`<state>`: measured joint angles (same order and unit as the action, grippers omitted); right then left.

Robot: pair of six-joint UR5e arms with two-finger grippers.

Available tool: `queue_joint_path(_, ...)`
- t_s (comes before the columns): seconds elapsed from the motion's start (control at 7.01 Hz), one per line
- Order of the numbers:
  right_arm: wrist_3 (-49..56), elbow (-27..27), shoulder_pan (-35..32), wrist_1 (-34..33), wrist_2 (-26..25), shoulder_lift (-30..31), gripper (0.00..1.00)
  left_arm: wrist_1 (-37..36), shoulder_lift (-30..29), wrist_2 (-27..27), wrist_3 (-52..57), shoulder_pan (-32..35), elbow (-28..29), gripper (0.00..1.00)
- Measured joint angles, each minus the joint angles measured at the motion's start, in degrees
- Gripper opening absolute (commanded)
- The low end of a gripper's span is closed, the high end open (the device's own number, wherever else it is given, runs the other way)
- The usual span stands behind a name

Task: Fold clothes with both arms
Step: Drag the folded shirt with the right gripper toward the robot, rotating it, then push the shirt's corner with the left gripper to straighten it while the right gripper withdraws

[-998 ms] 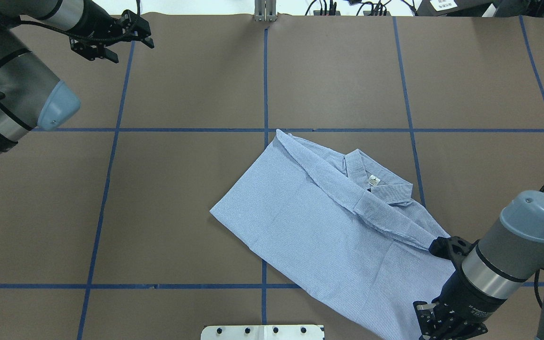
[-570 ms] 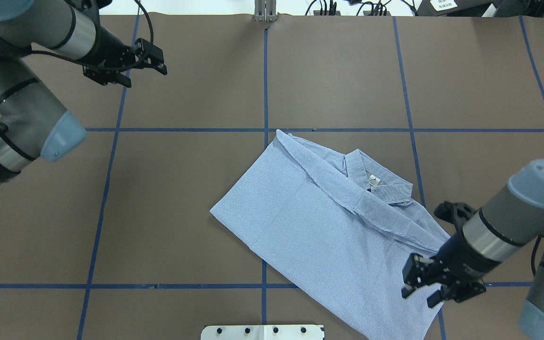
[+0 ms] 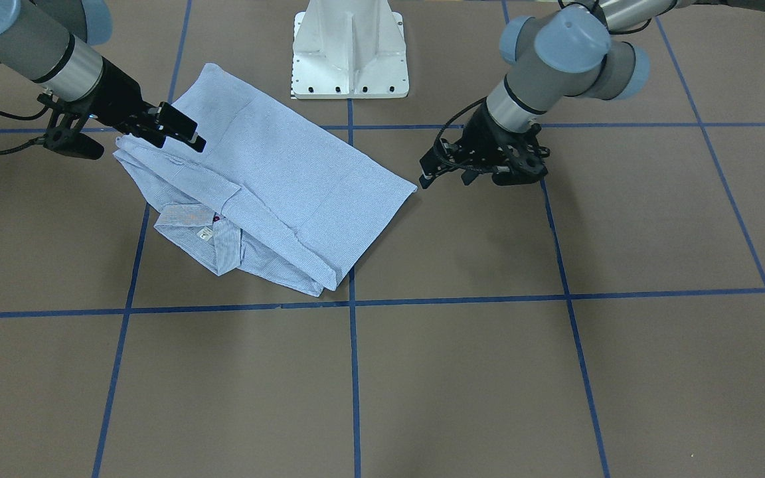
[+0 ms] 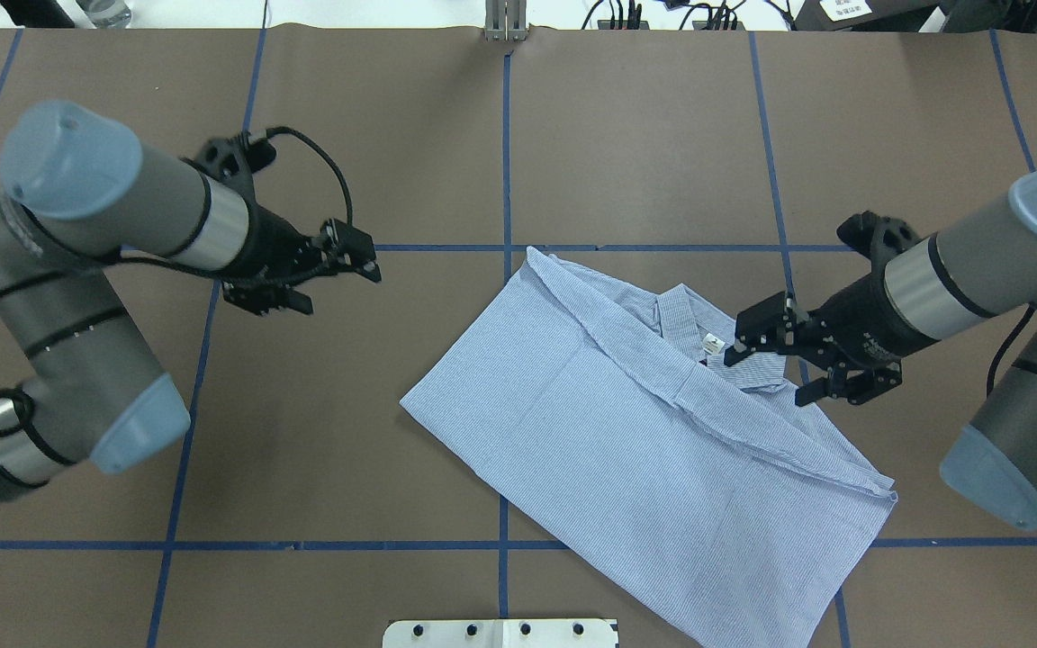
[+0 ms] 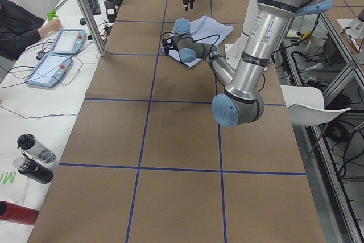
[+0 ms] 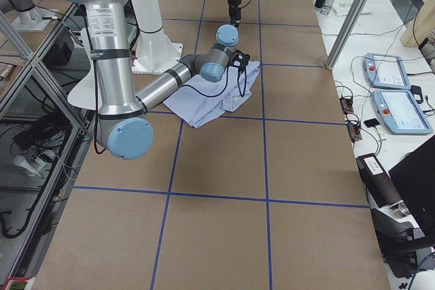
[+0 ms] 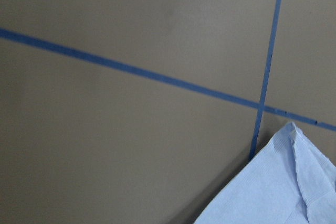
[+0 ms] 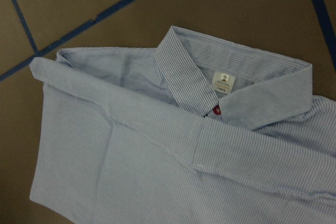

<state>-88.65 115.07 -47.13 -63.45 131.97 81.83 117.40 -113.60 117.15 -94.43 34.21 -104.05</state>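
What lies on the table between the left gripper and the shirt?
Only bare brown table, crossed by a blue tape line, lies between the left gripper and the shirt. The overhead view shows it.

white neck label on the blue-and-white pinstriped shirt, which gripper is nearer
Right. The right gripper hovers beside the white neck label at the collar; the left gripper is off the shirt entirely.

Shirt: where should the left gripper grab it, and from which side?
Grip the shirt at its far shoulder corner, beside the tape crossing. That corner points out over bare table toward the open left gripper, and its folded layers stack into one edge. It is probably best to come in low from the robot's left, jaws straddling that edge.
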Motion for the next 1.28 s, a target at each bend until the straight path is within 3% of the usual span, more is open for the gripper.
queue_joint_path(0.29, 2.3, -0.4, -2.9, -0.2, -2.1, -2.0, 1.0, -0.4, -0.5, -5.5, -5.3, -6.9, 1.5, 0.94)
queue_joint_path(0.57, 2.6, -0.5, -3.4, -0.2, -2.4, -2.5, 1.0, -0.8, -2.2, -8.6, -6.4, -8.7, 5.6, 0.89)
queue_joint_path(1.0, 2.6, -0.7, -3.5, -0.2, -2.4, -2.6, 1.0, -0.9, -3.9, -9.5, -6.6, -8.9, 8.0, 0.65)
queue_joint_path(1.28, 2.7, -1.0, -3.6, -0.1, -2.4, -2.5, 1.0, -0.9, -4.3, -9.5, -6.6, -8.9, 8.2, 0.55)
